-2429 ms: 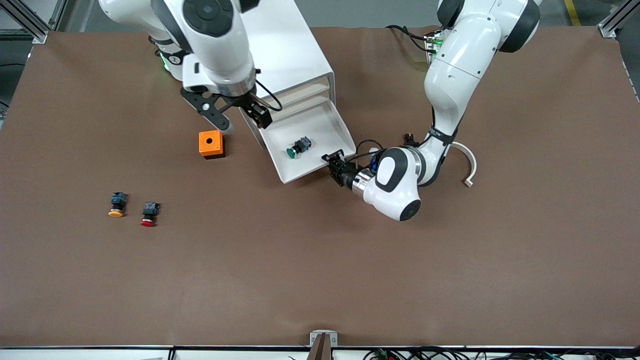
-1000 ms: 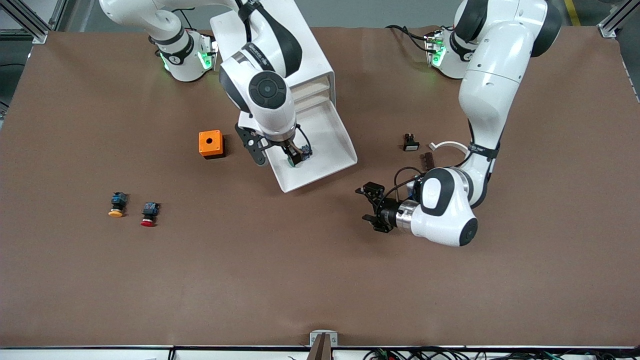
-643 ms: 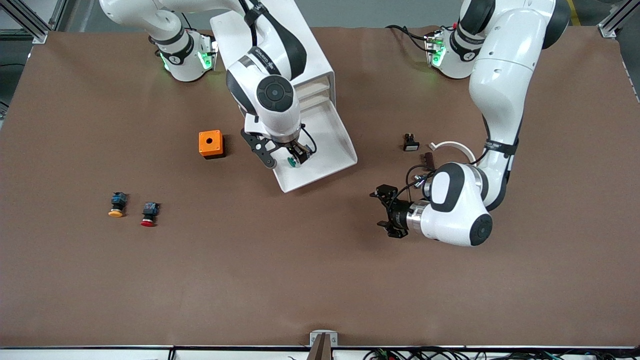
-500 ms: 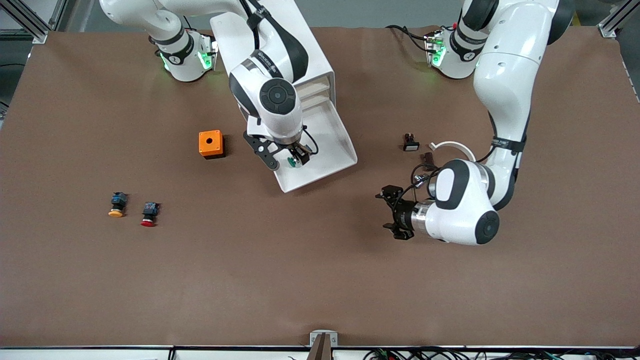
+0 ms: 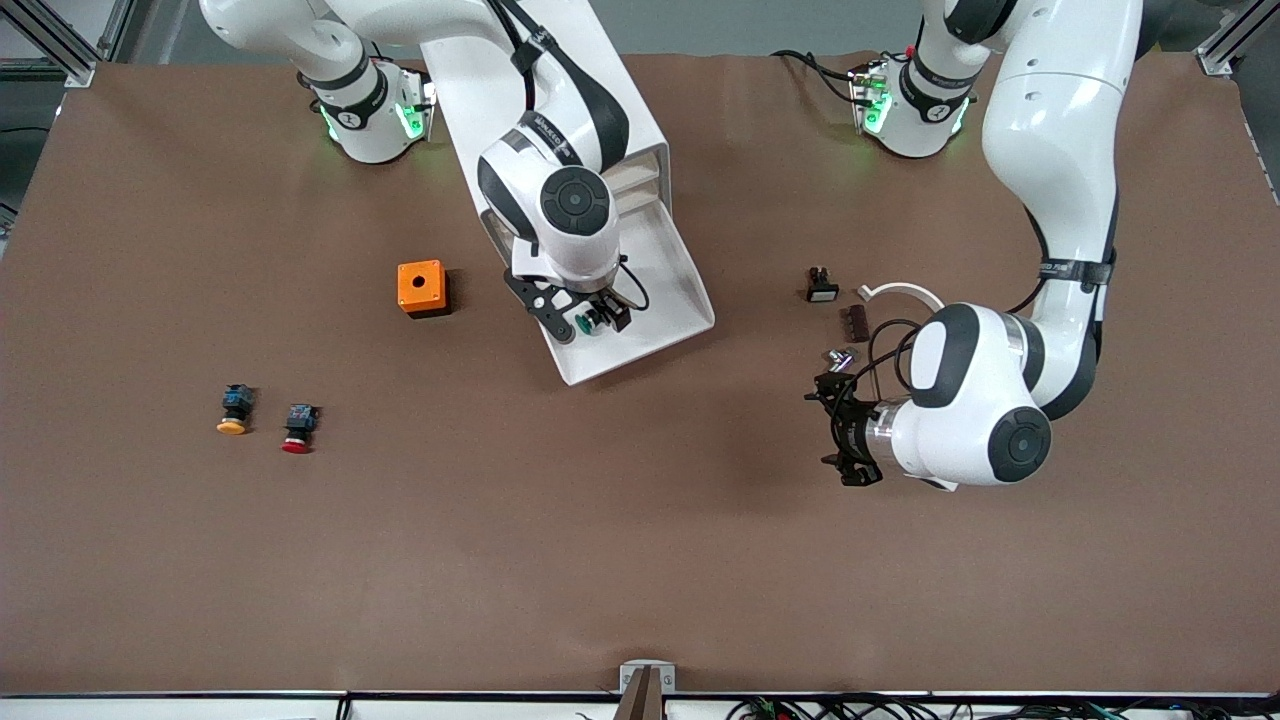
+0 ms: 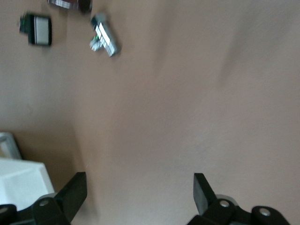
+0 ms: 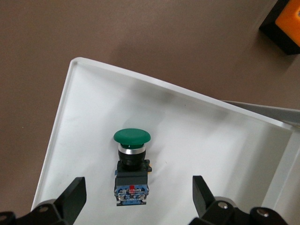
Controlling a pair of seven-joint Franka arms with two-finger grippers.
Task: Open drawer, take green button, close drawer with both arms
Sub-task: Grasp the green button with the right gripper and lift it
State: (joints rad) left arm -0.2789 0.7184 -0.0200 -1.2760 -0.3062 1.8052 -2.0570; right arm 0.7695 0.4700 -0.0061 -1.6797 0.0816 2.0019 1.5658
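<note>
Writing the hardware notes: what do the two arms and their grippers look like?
Both arms are glossy white with black joint bands. Green lights glow at each base. The right gripper and left gripper are black, two-fingered, with black cables looping at the wrists. The left arm has a silver wrist ring.

green-capped button, white drawer, orange box

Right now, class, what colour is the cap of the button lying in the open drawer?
Green: the button has a round green cap on a black-and-blue body, clearest in the right wrist view.
</note>
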